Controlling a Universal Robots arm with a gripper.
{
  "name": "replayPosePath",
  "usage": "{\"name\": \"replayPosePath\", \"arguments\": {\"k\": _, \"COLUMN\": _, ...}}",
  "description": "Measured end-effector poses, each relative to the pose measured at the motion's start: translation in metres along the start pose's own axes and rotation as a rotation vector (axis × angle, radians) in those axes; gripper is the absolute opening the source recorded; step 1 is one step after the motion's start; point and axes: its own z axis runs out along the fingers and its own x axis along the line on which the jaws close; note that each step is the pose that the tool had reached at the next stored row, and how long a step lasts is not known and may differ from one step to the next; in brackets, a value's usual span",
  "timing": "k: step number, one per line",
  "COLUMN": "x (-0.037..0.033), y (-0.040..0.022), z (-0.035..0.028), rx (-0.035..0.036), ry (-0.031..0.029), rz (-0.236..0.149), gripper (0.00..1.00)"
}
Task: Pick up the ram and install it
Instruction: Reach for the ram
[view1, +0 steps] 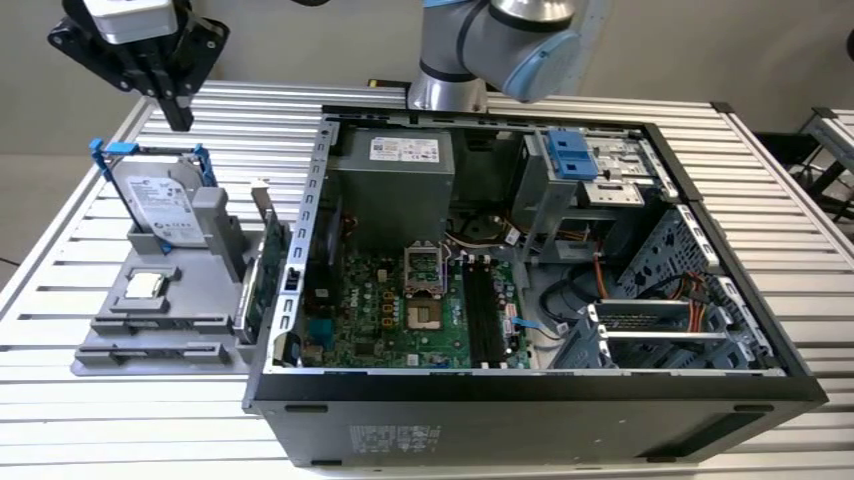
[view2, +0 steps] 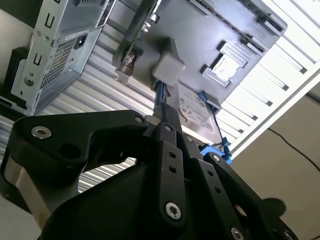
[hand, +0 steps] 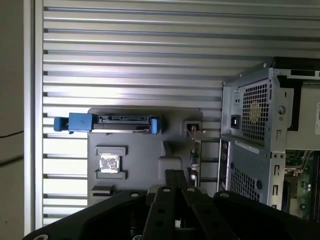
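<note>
The hard drive (view1: 163, 205) stands in the holder (view1: 200, 305), beside the computer case (view1: 534, 415).

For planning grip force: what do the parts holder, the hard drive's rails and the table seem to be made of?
Parts holder: probably plastic, matte uniform grey.
Hard drive rails: likely plastic, saturated blue.
Table: apparently aluminium, ribbed silvery profiles with a sheen.

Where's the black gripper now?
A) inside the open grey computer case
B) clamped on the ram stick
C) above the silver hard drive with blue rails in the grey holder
C: in the exterior view the black gripper hangs above the silver hard drive with blue rails standing in the grey holder, outside the open grey computer case.
</note>
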Motion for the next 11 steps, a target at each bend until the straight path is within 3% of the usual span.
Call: {"name": "replayPosePath", "arguments": {"k": 11, "x": 0.0213, "y": 0.0012, "z": -0.0003, "rx": 0.0001, "ry": 0.0001, "rz": 0.0, "gripper": 0.0}}
